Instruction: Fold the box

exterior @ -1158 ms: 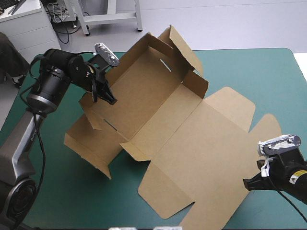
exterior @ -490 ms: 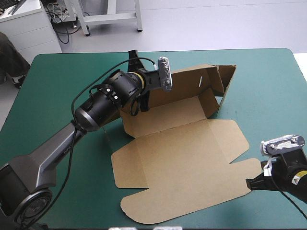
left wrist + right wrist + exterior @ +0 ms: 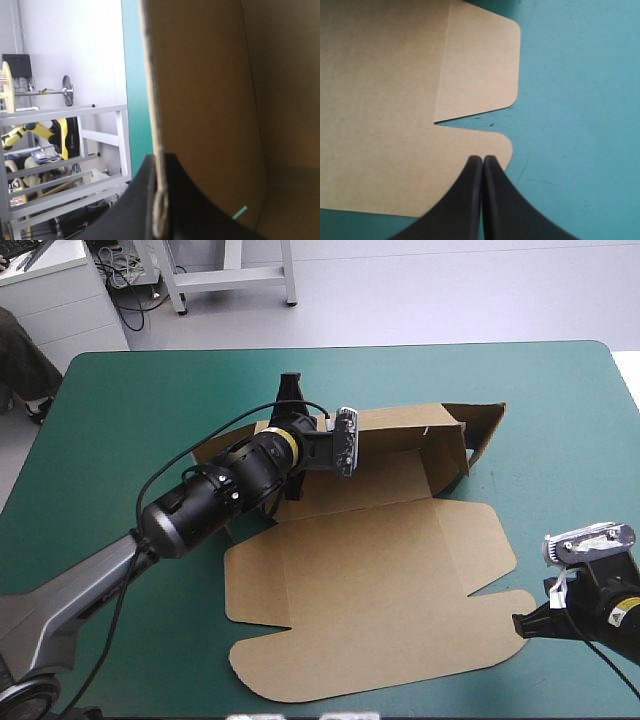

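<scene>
The box (image 3: 360,485) sits in the middle of the tabletop (image 3: 130,390), half raised. Its far wall (image 3: 400,425) stands up along the side toward the far edge. A short end wall (image 3: 452,452) is up at the end toward the right edge. The lid (image 3: 370,580) lies flat on the teal-green cover, spread toward the near edge, with two rounded flaps (image 3: 492,540) on its right side.

The left hand (image 3: 159,165) reaches in from the left near corner to the far wall. Its black fingers are clamped on the box, with the wall's thin top edge running up between them. In the left wrist view the brown inner face fills the space beside the hand, and a small slot (image 3: 239,212) shows teal-green through it.

The right hand (image 3: 525,625) is near the right near corner. Its fingers (image 3: 470,190) are pressed together with nothing between them. The tips lie at the rounded corner of the nearer flap (image 3: 485,145). Whether they touch it cannot be told.
</scene>
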Controlling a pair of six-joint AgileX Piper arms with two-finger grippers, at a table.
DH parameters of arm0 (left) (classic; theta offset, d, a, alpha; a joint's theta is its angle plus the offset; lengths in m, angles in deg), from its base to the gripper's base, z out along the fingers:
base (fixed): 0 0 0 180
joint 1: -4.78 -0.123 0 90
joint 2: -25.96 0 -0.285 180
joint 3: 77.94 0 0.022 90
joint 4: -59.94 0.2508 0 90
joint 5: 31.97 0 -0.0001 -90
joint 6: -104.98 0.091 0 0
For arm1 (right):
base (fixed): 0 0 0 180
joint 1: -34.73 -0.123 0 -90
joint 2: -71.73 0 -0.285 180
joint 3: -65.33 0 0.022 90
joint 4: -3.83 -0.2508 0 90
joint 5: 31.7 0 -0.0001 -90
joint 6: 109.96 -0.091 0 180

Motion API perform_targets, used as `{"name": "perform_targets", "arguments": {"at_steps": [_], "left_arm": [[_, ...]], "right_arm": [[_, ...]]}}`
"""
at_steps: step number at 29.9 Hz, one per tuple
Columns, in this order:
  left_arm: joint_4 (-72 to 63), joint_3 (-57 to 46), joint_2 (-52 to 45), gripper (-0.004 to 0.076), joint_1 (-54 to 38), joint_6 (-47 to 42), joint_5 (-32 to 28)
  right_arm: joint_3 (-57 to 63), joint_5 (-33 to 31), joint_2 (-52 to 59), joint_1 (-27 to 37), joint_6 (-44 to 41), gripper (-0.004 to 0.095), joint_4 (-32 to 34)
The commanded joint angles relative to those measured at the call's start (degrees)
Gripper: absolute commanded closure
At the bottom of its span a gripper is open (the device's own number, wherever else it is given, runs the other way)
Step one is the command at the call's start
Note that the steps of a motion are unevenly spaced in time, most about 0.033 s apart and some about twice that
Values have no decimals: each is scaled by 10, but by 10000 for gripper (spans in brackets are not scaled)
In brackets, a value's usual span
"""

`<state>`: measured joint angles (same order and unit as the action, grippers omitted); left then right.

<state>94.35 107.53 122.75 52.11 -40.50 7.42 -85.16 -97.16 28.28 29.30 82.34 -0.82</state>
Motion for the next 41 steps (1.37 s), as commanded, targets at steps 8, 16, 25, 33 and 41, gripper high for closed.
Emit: {"name": "perform_targets", "arguments": {"at_steps": [8, 16, 25, 33, 41], "left_arm": [[56, -113, -137, 756, 3, 1, -110], [55, -125, -145, 756, 3, -29, -122], [187, -126, -87, 757, 3, -154, -127], [390, -187, -63, 756, 3, -341, -133], [522, -254, -63, 756, 3, -543, -139]], "right_arm": [[-19, 18, -1, 6, -6, 931, -3], [-19, 20, -1, 6, -14, 931, -5], [-19, 23, -1, 6, -25, 931, -5], [-19, 47, -1, 6, -25, 931, -5], [-32, 68, -5, 6, -25, 929, -5]]}}
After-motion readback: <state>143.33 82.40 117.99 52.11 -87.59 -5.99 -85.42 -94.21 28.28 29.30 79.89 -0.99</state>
